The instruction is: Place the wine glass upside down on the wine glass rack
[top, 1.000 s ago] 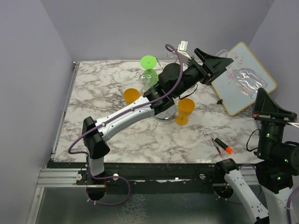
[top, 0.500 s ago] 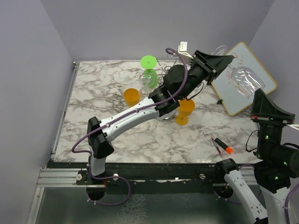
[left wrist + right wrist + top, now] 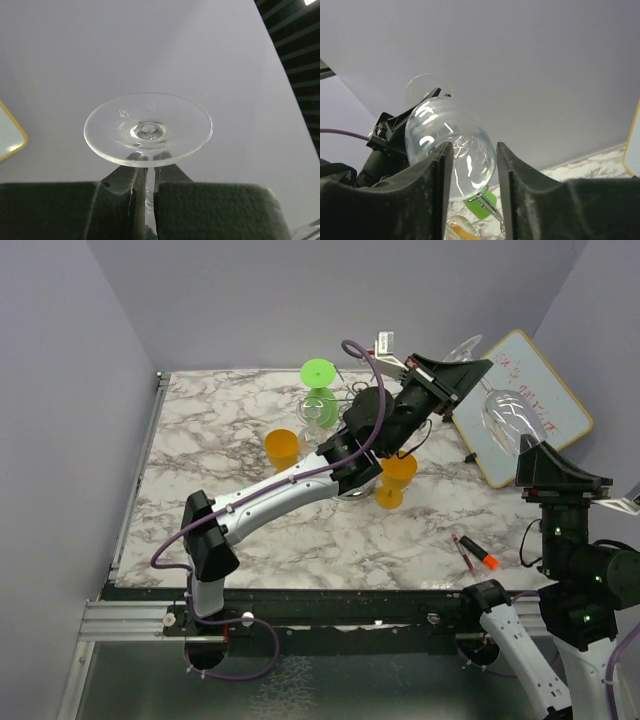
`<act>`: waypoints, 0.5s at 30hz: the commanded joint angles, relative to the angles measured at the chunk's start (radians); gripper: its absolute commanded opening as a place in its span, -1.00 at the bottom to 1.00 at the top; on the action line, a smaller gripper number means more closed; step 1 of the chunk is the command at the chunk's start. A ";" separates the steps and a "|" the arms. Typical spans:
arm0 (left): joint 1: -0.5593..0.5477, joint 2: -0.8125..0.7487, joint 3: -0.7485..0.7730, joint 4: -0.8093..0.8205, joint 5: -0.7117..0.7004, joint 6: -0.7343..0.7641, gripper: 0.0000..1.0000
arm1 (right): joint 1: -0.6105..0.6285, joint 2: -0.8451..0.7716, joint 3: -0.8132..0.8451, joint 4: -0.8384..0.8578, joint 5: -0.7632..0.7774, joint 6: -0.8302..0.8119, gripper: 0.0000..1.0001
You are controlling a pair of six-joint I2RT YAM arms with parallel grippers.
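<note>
1. My left claw (image 3: 146,185) is clenched on the stem of the clear stemmed wine glass (image 3: 505,418), right under its round foot (a tight pinch, no gap showing).
2. My right claw (image 3: 473,147) has one finger inside the bowl's rim and one outside. I cannot tell whether they press it or just flank it.
3. The glass is in the air off the right side of the marble table (image 3: 200,460), over the yellow-framed whiteboard (image 3: 545,380). It touches nothing but my claws.
4. Its long axis is tilted: the foot points up and toward the back wall, the bowl down and toward my right arm (roughly inverted already, I judge).
5. The chrome wire wine glass rack with a round shiny base (image 3: 350,494) stands to the glass's left, mid-table and mostly hidden behind my left forearm, well apart from the glass.
6. Key relation: the rack lies left of the glass and under my left arm, so the left arm is nearer. I judge the carry nonetheless falls to my right arm, moving leftward with the foot kept uppermost.
</note>
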State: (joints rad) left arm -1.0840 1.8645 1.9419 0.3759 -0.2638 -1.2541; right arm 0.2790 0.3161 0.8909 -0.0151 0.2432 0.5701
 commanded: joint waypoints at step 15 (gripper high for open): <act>0.001 -0.353 -0.386 0.205 0.135 0.726 -1.00 | -0.004 -0.088 0.076 -0.356 -0.289 -0.251 0.16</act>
State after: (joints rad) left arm -1.0801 1.6005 1.6135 0.5175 -0.2714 -0.7101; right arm 0.2790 0.2218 0.9089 -0.3172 0.0906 0.3962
